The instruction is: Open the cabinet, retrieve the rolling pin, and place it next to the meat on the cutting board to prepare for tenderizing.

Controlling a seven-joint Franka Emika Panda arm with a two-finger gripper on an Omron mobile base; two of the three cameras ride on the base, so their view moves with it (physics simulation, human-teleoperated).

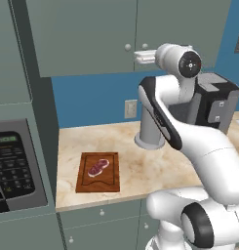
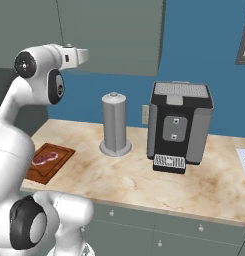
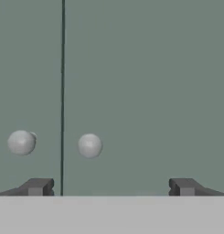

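The grey-green cabinet [image 1: 87, 34] hangs above the counter with both doors closed. In the hand view its two round silver knobs [image 3: 21, 142] [image 3: 89, 146] sit either side of the door seam on the cabinet [image 3: 145, 68]. My gripper [image 3: 111, 187] is open and empty, raised close to the door fronts, just below the right knob. From the left base view the gripper [image 1: 138, 57] sits under the knobs [image 1: 145, 46]. The meat [image 1: 98, 167] lies on the cutting board [image 1: 99, 184] at the counter's left. The rolling pin is out of view.
A grey upright cylinder on a round base [image 2: 114, 125] stands mid-counter, with a black and grey coffee machine [image 2: 180, 127] to its right. A black oven panel [image 1: 11, 166] is at the left. Drawers [image 1: 101, 212] run under the counter.
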